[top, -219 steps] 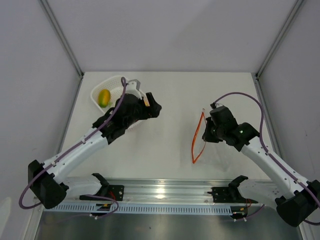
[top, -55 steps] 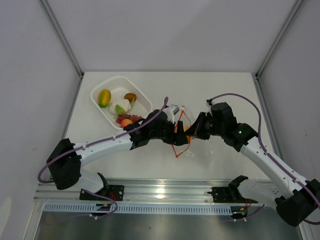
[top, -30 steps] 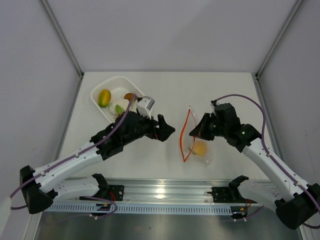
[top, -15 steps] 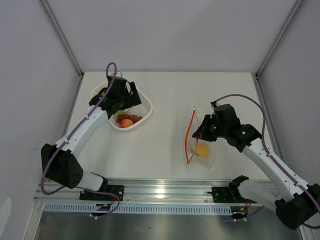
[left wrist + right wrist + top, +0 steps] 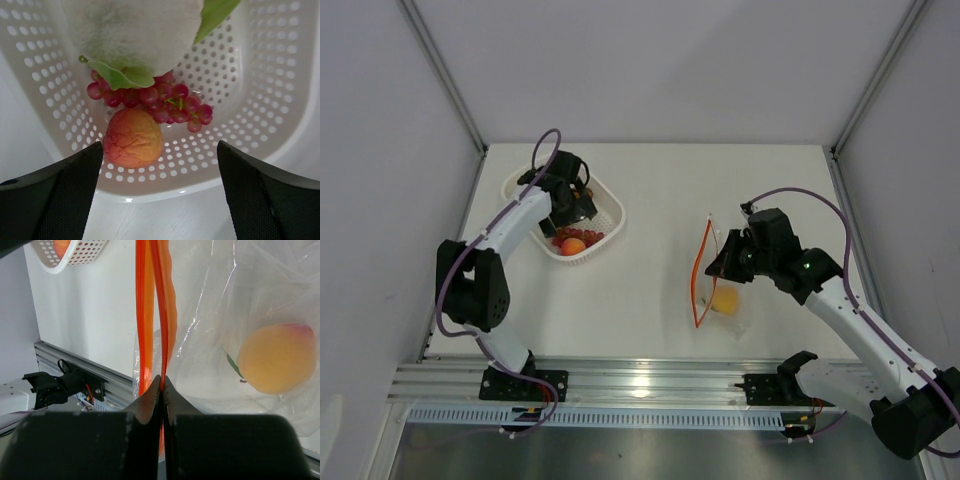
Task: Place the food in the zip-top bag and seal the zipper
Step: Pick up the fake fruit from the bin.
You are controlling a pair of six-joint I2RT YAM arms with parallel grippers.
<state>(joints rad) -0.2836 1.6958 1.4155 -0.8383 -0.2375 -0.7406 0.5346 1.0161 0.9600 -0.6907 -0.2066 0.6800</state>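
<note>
Swung back from mid-table, the left gripper [image 5: 570, 205] hangs over the perforated white basket [image 5: 610, 222] at far left. Bare tabletop [image 5: 650, 200] separates it from the crinkly clear zip-top bag [image 5: 738, 318], lying right of centre.

Left wrist: fingers spread wide above a wrinkled peach-coloured piece [image 5: 132, 137], a red grape cluster [image 5: 160, 95] and a fuzzy white-and-green piece [image 5: 135, 30].

Right wrist: the right gripper [image 5: 161, 382], pressed together, pinches the red-orange zipper [image 5: 150, 300]. A smooth orange fruit [image 5: 272, 365] sits inside the bag.

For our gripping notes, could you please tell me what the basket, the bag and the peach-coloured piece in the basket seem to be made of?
The basket looks like white moulded plastic, smooth and slightly glossy, with rows of round holes. The bag is thin clear plastic film, shown by its creases and glints. The peach-coloured piece has a matte, wrinkled skin, probably soft foam or rubber, though the look leaves that open.
</note>
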